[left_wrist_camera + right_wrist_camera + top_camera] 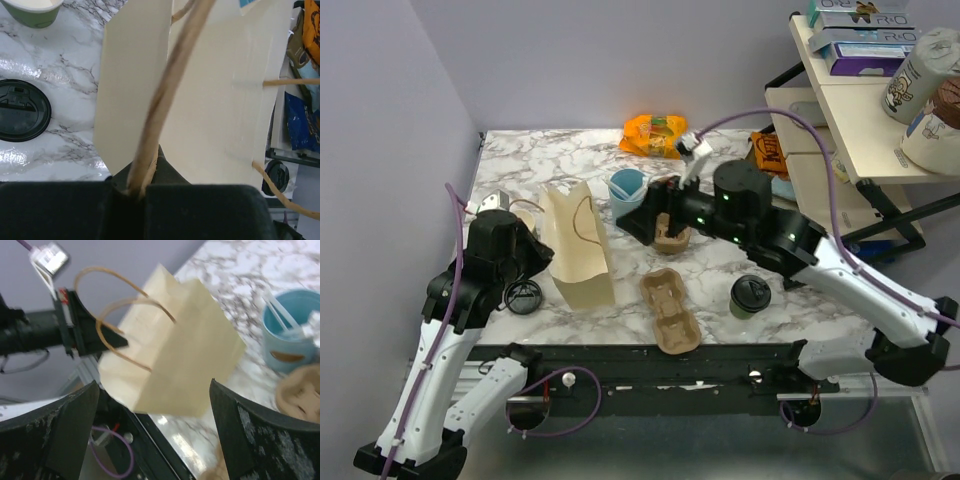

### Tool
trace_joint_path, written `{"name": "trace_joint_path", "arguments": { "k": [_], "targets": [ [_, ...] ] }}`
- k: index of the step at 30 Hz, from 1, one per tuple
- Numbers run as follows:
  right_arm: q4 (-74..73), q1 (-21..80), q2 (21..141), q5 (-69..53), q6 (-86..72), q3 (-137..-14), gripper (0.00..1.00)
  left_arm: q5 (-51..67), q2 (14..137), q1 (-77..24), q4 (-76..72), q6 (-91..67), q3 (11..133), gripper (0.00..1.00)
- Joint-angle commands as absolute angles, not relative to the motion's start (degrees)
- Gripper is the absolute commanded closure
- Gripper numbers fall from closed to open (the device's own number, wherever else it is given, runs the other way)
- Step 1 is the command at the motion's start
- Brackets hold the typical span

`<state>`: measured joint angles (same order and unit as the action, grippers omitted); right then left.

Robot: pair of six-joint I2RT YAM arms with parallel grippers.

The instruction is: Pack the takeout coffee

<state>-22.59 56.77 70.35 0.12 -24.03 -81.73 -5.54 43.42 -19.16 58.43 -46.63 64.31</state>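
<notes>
The left gripper (142, 187) is clenched on a twine handle (161, 97) of the upright tan paper bag (578, 250), the cord pinched between its fingers. The right gripper (154, 385) is spread wide and holds nothing, hanging over the marble table (510, 160) beside the bag. The small green paper cup with a round black lid (750, 296) stands on the table's near right side, well apart from the bag.
</notes>
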Motion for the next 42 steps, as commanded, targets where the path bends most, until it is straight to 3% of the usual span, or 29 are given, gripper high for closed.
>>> {"name": "trace_joint_path", "arguments": {
  "k": [1, 14, 24, 27, 30, 31, 33, 35, 37, 42],
  "targets": [
    [-28.90, 60.54, 82.16, 5.26, -26.89, -97.00, 0.00, -4.75, 43.42, -19.51, 59.68, -46.93, 63.28, 1.00],
    [-38.76, 69.96, 103.34, 33.64, -24.17, -120.14, 0.00, -2.90, 42.63, -19.60, 57.74, -46.76, 61.96, 1.00],
    [-38.76, 69.96, 113.64, 35.86, -22.68, -131.21, 0.06, -2.46, 41.92, -19.69, 57.22, -46.67, 61.00, 1.00],
    [-37.62, 69.96, 114.61, 36.55, -22.41, -131.31, 0.12, -2.37, 41.84, -19.69, 57.22, -46.76, 60.91, 1.00],
    [-37.62, 69.70, 114.70, 37.44, -22.24, -130.43, 0.28, -2.63, 41.40, -19.60, 57.30, -46.76, 61.00, 1.00],
    [-37.62, 69.52, 114.44, 37.35, -22.50, -128.95, 0.41, -2.81, 41.31, -19.60, 57.30, -46.76, 60.91, 1.00],
    [-37.62, 69.17, 112.25, 36.83, -24.77, -126.92, 0.56, -2.90, 40.87, -19.60, 57.04, -46.67, 60.47, 1.00],
    [-34.82, 68.73, 109.61, 36.04, -25.92, -120.98, 0.61, -3.69, 40.69, -19.69, 57.30, -47.19, 60.03, 1.00],
    [-29.57, 67.77, 104.52, 32.45, -26.28, -115.69, 0.76, -4.83, 40.69, -19.69, 57.83, -47.37, 59.42, 1.00],
    [-21.72, 64.17, 95.11, 20.42, -29.69, -99.62, 0.99, -7.47, 39.82, -19.60, 58.97, -48.43, 59.06, 1.00]
  ]
}}
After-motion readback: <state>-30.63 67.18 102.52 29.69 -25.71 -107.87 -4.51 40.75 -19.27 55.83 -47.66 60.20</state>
